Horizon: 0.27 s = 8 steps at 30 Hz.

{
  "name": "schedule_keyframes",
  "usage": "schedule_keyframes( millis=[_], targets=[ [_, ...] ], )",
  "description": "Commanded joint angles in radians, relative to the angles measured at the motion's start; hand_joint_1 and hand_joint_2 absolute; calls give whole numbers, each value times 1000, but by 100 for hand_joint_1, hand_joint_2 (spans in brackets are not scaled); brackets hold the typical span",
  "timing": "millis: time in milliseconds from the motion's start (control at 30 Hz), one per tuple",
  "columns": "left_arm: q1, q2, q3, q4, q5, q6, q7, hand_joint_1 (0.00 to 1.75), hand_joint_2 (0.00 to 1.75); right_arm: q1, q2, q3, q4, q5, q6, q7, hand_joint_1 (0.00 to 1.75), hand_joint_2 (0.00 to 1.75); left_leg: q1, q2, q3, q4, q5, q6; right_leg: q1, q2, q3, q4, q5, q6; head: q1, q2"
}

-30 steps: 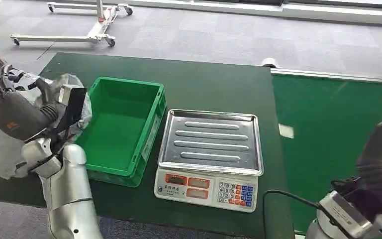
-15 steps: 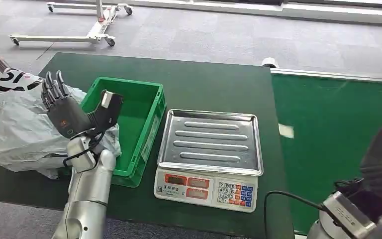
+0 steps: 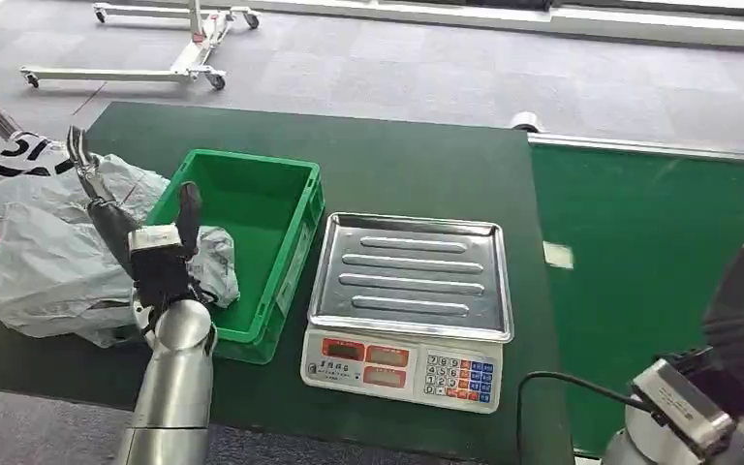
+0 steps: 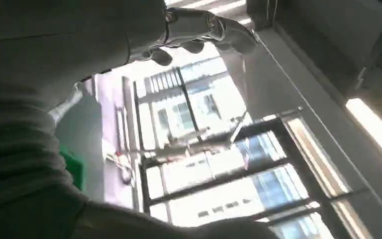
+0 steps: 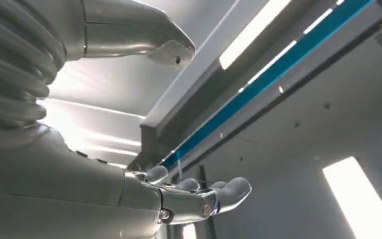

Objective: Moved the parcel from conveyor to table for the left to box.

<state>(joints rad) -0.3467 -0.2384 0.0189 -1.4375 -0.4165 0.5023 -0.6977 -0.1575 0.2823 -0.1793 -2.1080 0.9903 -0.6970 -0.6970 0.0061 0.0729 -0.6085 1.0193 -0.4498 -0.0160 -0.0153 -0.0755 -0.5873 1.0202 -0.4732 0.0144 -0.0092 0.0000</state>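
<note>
Broadly, the dark green table (image 3: pixel 417 165) fills the middle of the head view, the green conveyor (image 3: pixel 659 242) at right. At left, the parcel (image 3: pixel 44 252), a crumpled grey plastic mailer with black and red print, lies on the table, one corner drooping into the green crate (image 3: pixel 252 208). Over it, the left hand (image 3: pixel 121 228) has fingers spread, holding nothing. Lower right, the right hand (image 5: pixel 129 184) is likewise spread and empty.

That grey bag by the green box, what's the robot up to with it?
The robot's left hand is raised, fingers spread, over a crumpled grey parcel lying on the dark green table, one corner draped into the green crate. It holds nothing. An empty weighing scale sits beside the crate. The right hand is open, off to the side.
</note>
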Motion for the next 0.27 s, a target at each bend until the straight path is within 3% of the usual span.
schedule_keyframes(
  millis=[33, 133, 267],
  targets=[
    [99, 187, -389, -355, 245, -312, 0, 0, 175, -51, 67, -107, 99, 2, -1, -1, 0, 175, 2, -2, 1, -1, 0, 0, 1, 10, 0, -2, 1, -2, 0, 0],
    [128, 200, -467, -465, 346, -474, 0, 0, 175, -67, 67, -144, 101, -2, -1, -1, 0, 175, 1, -2, 0, 0, 0, 0, 1, 6, -1, 0, 0, -1, 0, 0],
    [130, 165, -436, -438, 367, -573, 0, 0, 175, -86, 67, -190, 111, 11, -1, -1, 0, 175, 1, -2, 1, 0, -1, 0, 0, 4, 0, 0, 0, -1, 0, 0]
  ],
)
